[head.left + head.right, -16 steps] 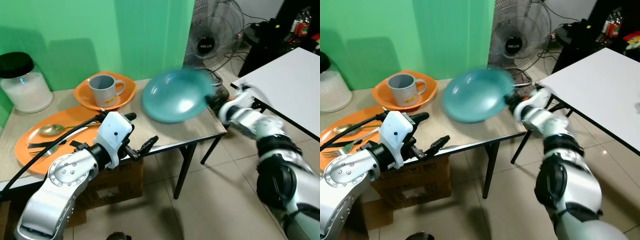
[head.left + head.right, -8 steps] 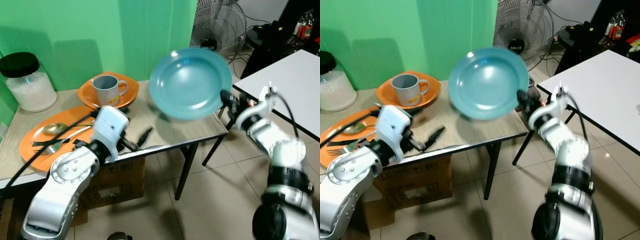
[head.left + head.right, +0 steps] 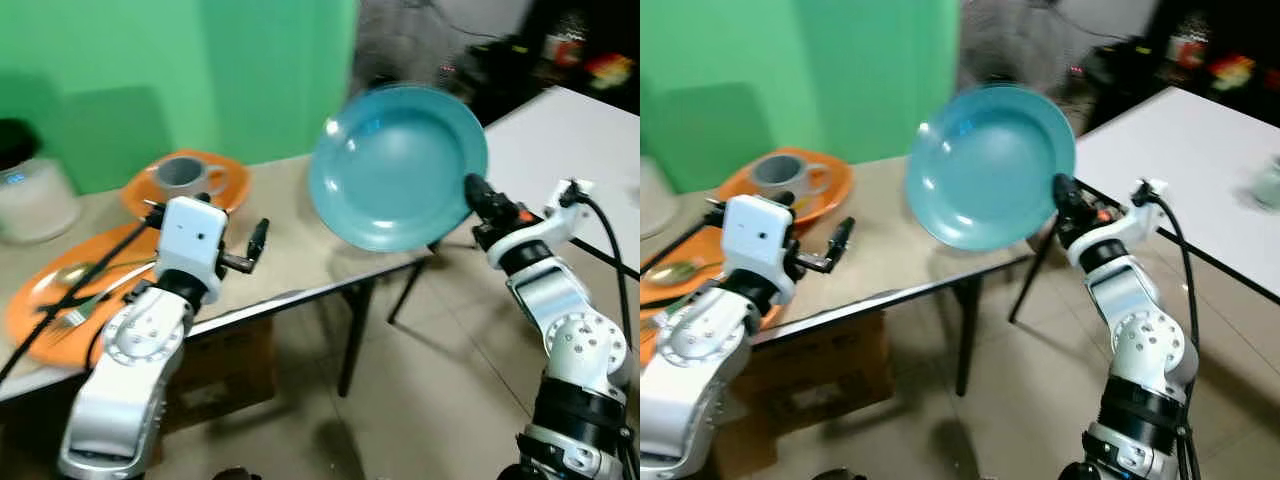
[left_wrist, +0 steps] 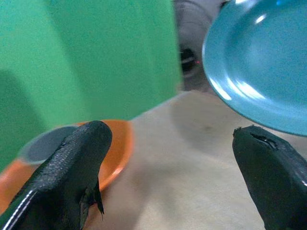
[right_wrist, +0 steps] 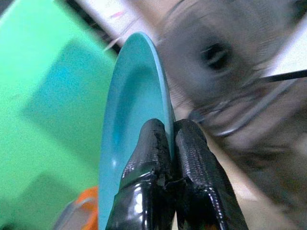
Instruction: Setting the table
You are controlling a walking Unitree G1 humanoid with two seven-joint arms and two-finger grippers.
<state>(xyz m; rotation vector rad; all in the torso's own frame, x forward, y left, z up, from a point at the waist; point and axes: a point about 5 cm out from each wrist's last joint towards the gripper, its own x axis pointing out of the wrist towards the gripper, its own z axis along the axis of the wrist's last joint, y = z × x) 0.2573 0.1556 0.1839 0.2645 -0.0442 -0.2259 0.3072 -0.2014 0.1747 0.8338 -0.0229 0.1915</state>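
Right hand (image 3: 478, 194) pinched tight on the rim of the teal plate (image 3: 398, 165), plate held up on edge in the air above the right end of the bench (image 3: 300, 250). Left hand (image 3: 250, 250) hovers over the bench's near edge, fingers spread wide, holding nothing. Far left: grey mug (image 3: 182, 175) on an orange dish (image 3: 225, 185); orange tray (image 3: 45, 300) with cutlery beside it.

I see a glossy, smooth teal plate (image 3: 397, 165) that looks plastic, pinched by textured black rubbery fingers (image 5: 192, 158). The tabletop (image 3: 290, 260) looks matt beige; my arms (image 3: 135, 370) are brushed silver metal.
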